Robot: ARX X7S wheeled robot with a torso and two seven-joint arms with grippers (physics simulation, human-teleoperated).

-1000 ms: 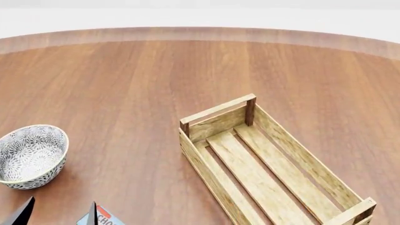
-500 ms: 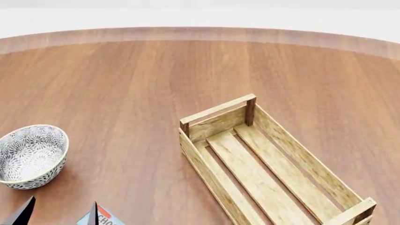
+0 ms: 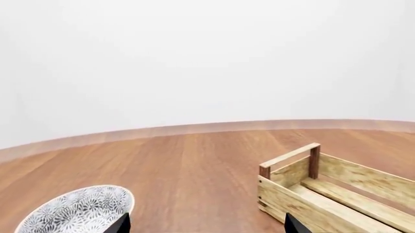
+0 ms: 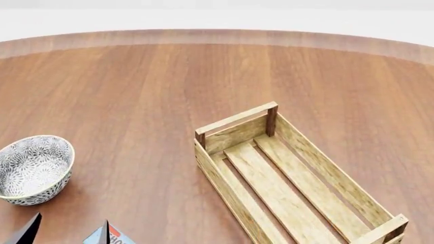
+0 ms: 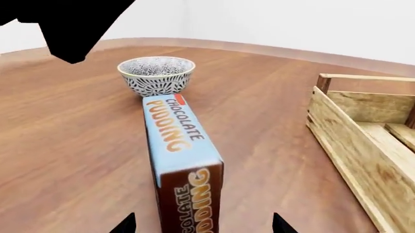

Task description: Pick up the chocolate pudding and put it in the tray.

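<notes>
at the bottom left of the head view, only a small corner of the chocolate pudding (image 4: 115, 236) peeks in, blue with a red bit, standing on the brown wooden table (image 4: 135, 91). two dark pointed fingertips (image 4: 30, 231) of the left gripper (image 4: 68, 234) stick up there, one on each side of a gap, with the box corner just beside the right-hand tip. the tips stand apart, so this gripper is spread wide and grips nothing.

the round bowl (image 4: 30, 170) with the grey leaf pattern sits at the left edge, near and above the box. the tray (image 4: 291, 178), a long light-wood crate, fills the lower right of the head view, well apart from the box, and nothing lies on its slats.

from the right wrist view the chocolate pudding (image 5: 178, 145) stands on its narrow side in the middle of the frame, blue top up, brown end facing the camera, on the table (image 5: 65, 145). the bowl (image 5: 157, 75) sits just past its far end, very close; i cannot tell if they touch. the tray (image 5: 363, 145) is at the right edge. two dark tips (image 5: 126, 225) of the right gripper (image 5: 202, 224) show at the bottom, one on each side of the box. they are spread apart and not pressing it.

the left wrist view shows the bowl (image 3: 81, 213) at the lower left, the tray (image 3: 324, 194) at the lower right, and two dark tips (image 3: 120, 224) of the left gripper (image 3: 206, 224) far apart at the bottom.
</notes>
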